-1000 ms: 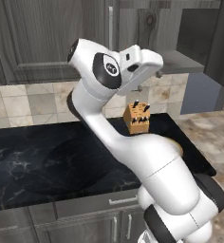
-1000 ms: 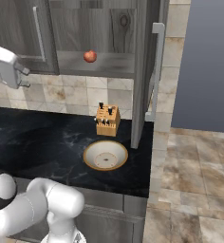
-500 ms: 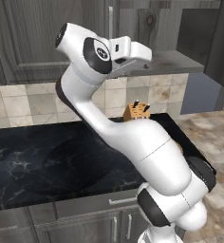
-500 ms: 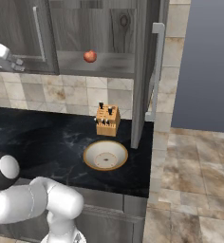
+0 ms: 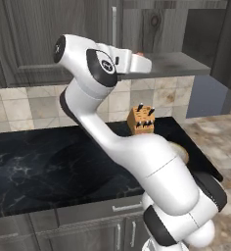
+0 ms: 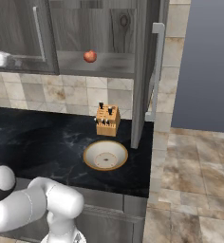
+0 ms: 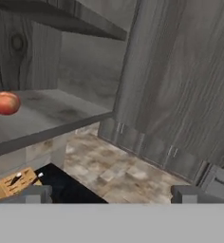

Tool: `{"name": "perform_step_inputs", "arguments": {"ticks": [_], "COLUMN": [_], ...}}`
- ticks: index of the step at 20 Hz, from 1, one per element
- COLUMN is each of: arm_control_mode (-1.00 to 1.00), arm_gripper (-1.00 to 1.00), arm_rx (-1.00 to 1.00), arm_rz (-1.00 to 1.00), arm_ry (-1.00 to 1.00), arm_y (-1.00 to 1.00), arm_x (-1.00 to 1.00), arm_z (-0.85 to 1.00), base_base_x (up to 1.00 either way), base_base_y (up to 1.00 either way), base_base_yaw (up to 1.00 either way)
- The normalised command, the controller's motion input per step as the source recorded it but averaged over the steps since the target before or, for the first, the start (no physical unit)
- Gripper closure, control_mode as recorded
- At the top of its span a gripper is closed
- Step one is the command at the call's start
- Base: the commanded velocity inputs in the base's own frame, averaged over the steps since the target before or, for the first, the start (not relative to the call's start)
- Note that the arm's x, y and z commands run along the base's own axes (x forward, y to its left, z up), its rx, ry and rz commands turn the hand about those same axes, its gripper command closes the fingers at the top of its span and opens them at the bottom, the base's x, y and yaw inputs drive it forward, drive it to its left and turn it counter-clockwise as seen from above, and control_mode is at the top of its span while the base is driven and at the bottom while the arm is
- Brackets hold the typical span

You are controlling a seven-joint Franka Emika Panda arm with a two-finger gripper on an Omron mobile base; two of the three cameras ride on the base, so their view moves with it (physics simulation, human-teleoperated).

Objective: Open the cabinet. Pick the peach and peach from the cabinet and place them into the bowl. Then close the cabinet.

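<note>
The cabinet (image 6: 19, 33) has its right door (image 6: 142, 71) swung open, seen edge-on with its long silver handle (image 6: 156, 71); the left door stays shut. On the bare shelf (image 7: 61, 111) lies one red-orange peach (image 6: 89, 56), at the left in the hand view (image 7: 5, 103). My gripper (image 7: 111, 193) hangs open and empty in front of the shelf, level with it and a good way short of the peach. The bowl (image 6: 105, 155) sits on the black counter below, partly hidden by my arm in the left base view (image 5: 182, 152).
A wooden knife block (image 6: 107, 120) stands on the counter (image 6: 42, 142) behind the bowl, just under the shelf. The open door (image 7: 180, 85) juts out beyond the counter's right end. Tiled floor (image 6: 194, 180) lies right of the counter.
My elbow and upper arm have swung to the left while the hand stayed near the shelf's front. The jaws stay open. Peach, bowl and door have not moved.
</note>
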Motion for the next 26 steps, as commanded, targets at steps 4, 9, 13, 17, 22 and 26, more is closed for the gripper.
{"name": "perform_step_inputs", "arguments": {"ticks": [4, 9, 13, 17, 22, 26], "arm_control_mode": [-1.00, -1.00, -1.00, -1.00, -1.00, -1.00], "arm_gripper": [-1.00, -1.00, -1.00, -1.00, -1.00, -1.00], "arm_rx": [0.05, 0.07, 0.08, 0.05, 0.00, 0.00], "arm_rz": [0.13, 0.13, 0.12, 0.12, 0.11, 0.12], "arm_ry": [-0.19, -0.03, 0.03, 0.10, 0.05, 0.02], "arm_y": [0.00, 0.02, 0.00, 0.03, 0.20, 0.35], "arm_x": [0.31, 0.36, 0.42, 0.43, 0.42, 0.33], "arm_z": [0.00, 0.13, 0.22, 0.17, 0.00, 0.00], "base_base_x": [0.00, 0.00, 0.00, 0.00, 0.00, 0.00], "base_base_y": [0.00, 0.00, 0.00, 0.00, 0.00, 0.00], "base_base_yaw": [0.00, 0.00, 0.00, 0.00, 0.00, 0.00]}}
